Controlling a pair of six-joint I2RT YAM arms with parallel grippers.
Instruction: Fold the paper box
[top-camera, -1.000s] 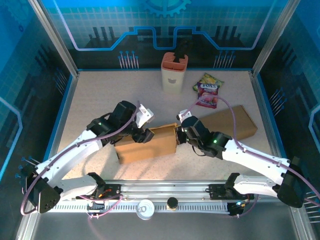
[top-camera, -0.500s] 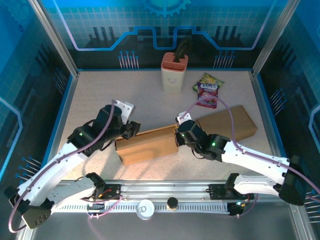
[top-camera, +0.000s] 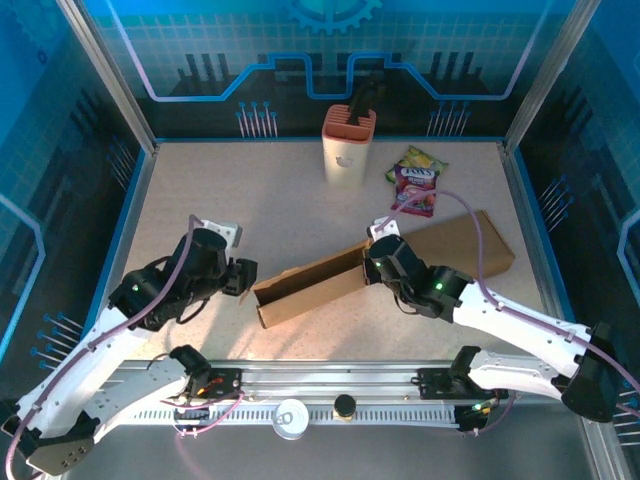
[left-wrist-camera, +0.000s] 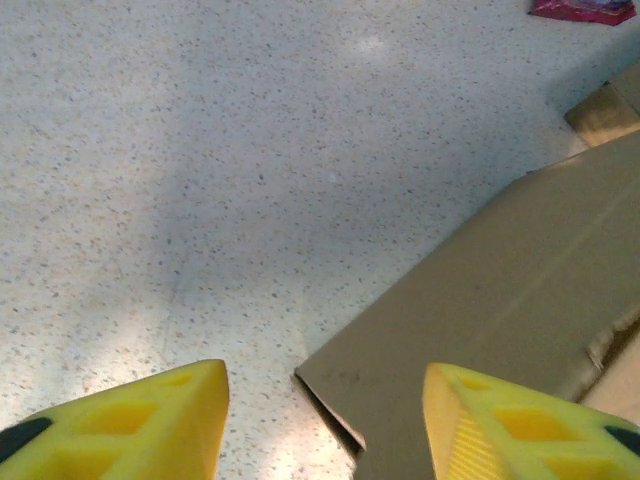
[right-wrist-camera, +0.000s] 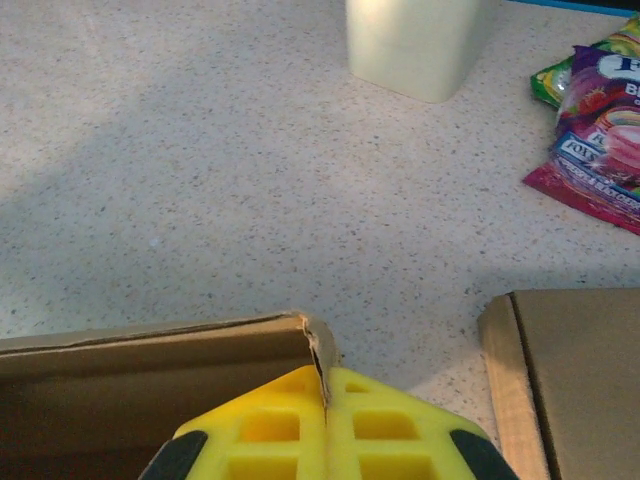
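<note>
We are pinching the paper box (top-camera: 310, 285), lying mid-table (top-camera: 200, 190) and seemingly light and crease-prone, by its thin end wall with the right gripper (right-wrist-camera: 327, 400), our left gripper (left-wrist-camera: 322, 385) hovering spread and empty beside its likely stiffer folded corner.

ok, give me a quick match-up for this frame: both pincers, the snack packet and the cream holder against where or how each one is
Things:
1 left pincer
2 right pincer
3 snack packet
4 cream holder

States:
A shut on the wall of the paper box
B upright at the far edge of the table
C open, at the box's left end
D lying flat, right of the holder

Pairs: 1-C, 2-A, 3-D, 4-B
</note>
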